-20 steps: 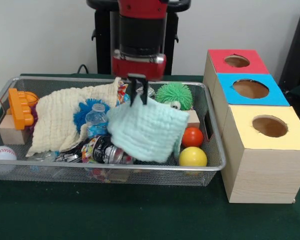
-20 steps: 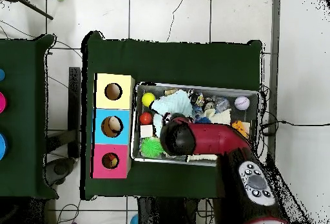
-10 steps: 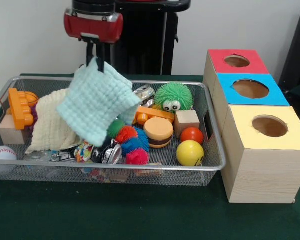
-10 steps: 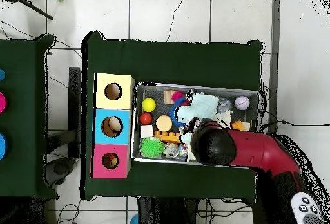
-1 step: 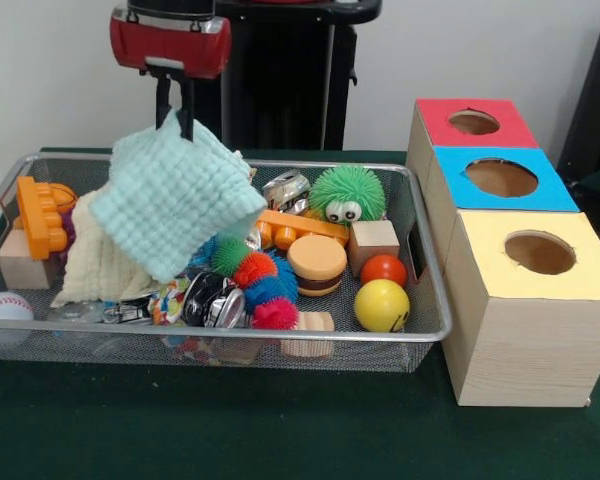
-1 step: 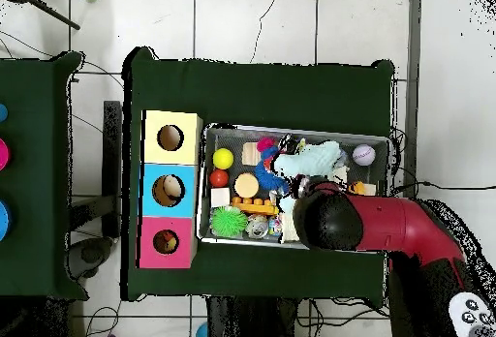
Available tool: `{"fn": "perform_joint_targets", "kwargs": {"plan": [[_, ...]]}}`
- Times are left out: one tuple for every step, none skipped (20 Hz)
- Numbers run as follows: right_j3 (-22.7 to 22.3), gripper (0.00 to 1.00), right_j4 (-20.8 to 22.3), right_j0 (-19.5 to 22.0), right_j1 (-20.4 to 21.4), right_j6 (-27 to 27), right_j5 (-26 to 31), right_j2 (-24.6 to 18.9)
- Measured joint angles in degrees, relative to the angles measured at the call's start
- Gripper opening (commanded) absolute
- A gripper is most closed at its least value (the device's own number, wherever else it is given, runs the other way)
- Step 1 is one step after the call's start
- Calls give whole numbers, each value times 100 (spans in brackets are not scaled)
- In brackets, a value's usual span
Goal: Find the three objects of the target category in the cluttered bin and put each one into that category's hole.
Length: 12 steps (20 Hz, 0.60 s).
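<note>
My gripper hangs above the left half of the wire bin, shut on the top corner of a mint-green knitted cloth that dangles clear of the clutter. In the overhead view the cloth shows beside the red arm. Uncovered in the bin lie a toy burger, a yellow ball, a small red-orange ball, a green fuzzy ball with eyes, spiky coloured balls and a wooden cube. Three boxes with holes stand to the right: red, blue, yellow.
A cream cloth lies at the bin's left, with an orange toy block, a wooden block and a baseball. A crushed can, an orange toy and shiny wrappers fill the middle.
The gripper carried the mint cloth up and to the left off the bin's centre, uncovering the burger, spiky balls and cube. Since half a second ago it shifted slightly further left.
</note>
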State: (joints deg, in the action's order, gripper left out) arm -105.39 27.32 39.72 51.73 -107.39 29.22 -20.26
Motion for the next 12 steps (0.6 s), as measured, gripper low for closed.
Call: {"fn": "perform_joint_targets", "kwargs": {"plan": [[-1,0,43,26,0,4,0,-56],[-2,0,84,45,1,4,0,-99],[-4,0,119,62,1,4,0,-138],[-5,0,153,78,0,4,0,-176],[-9,0,194,98,1,4,0,-221],[-10,0,216,111,1,4,0,-249],[-18,0,265,153,0,4,0,-331],[-22,0,279,178,1,4,1,-370],[-25,0,291,206,1,4,12,-408],[-31,0,293,235,6,4,22,-445],[-42,0,294,277,19,4,46,-495],[-64,0,296,356,55,7,98,-584]]}}
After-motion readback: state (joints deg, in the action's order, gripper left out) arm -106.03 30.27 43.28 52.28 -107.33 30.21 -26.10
